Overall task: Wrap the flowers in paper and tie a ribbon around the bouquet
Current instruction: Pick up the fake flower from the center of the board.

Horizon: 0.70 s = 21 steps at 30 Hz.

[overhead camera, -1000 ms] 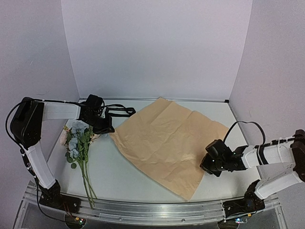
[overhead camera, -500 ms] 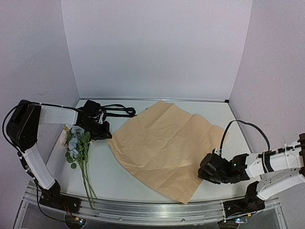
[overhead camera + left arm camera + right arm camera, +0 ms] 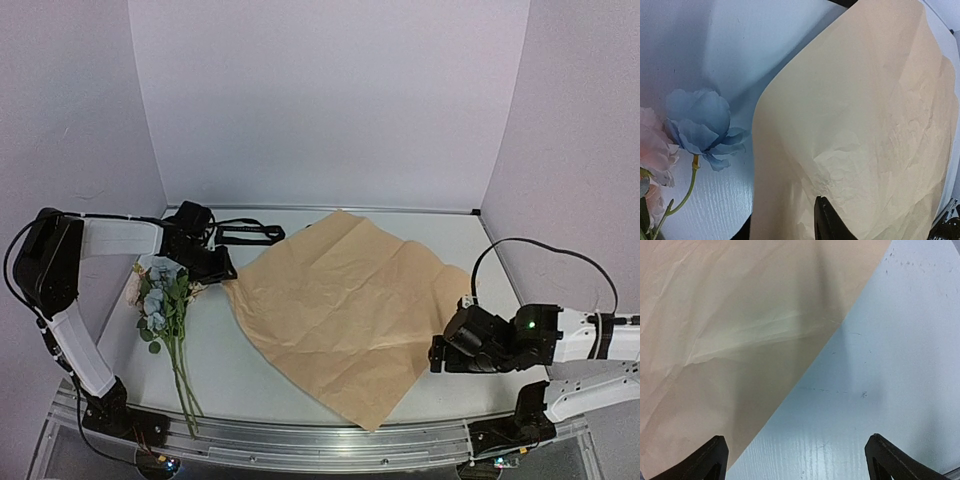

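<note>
The paper (image 3: 345,300) lies spread flat on the table (image 3: 250,370), tan face up, creased but unfolded. The flowers (image 3: 165,300) lie just off its left side with no part on the sheet, blooms near the paper's left corner and stems running toward the near edge. A loose black strip beyond the paper's far-left side looks to be the ribbon (image 3: 250,232).

Judged from this, the job is barely begun: nothing is wrapped and nothing is tied. The flowers must be laid on the sheet, the sheet rolled around them and the ribbon knotted.

The left gripper (image 3: 210,265) sits at the paper's left corner. Its wrist view shows the sheet draped over one dark finger, but whether it pinches the corner cannot be told. The right gripper (image 3: 440,352) hangs at the paper's right edge, fingers spread wide and holding nothing.

No brand, label or readable writing shows.
</note>
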Each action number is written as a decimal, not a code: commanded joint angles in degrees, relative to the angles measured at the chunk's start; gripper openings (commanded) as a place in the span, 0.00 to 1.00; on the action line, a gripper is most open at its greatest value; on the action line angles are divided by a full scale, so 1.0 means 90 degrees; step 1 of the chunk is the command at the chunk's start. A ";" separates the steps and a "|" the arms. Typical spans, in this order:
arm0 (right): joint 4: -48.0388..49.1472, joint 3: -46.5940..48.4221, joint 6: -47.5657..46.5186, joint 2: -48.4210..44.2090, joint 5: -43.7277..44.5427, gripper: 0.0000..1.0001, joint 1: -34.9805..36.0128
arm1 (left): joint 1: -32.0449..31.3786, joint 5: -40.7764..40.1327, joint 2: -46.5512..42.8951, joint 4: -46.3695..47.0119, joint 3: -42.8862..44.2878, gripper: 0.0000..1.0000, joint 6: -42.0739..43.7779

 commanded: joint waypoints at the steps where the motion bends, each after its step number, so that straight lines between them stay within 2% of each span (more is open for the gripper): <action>1: -0.1331 0.0929 -0.1634 -0.0082 0.0045 0.98 -0.0025 | 0.0025 -0.0303 -0.0612 -0.0221 0.0208 0.46 -0.0136; 5: -0.1344 0.1363 -0.1832 0.0324 -0.1835 0.98 -0.0885 | 0.0022 -0.0790 -0.1161 -0.0569 0.0089 0.74 -0.0438; 8: -0.1329 0.1630 -0.2128 0.0674 -0.2757 0.98 -0.1258 | 0.0025 -0.1299 -0.1628 -0.0997 0.0010 0.85 -0.0773; 14: -0.1234 0.2505 -0.2945 0.1734 -0.3863 0.98 -0.1613 | 0.0025 -0.3182 -0.2583 -0.2272 -0.0408 0.93 -0.2214; 18: -0.0763 0.3034 -0.2948 0.2681 -0.4344 0.98 -0.1830 | 0.0026 -0.3563 -0.3289 -0.2914 -0.0903 0.93 -0.2952; 21: -0.0505 0.3351 -0.3008 0.3185 -0.4352 0.98 -0.1952 | 0.0024 -0.3618 -0.3704 -0.3171 -0.1365 0.95 -0.3450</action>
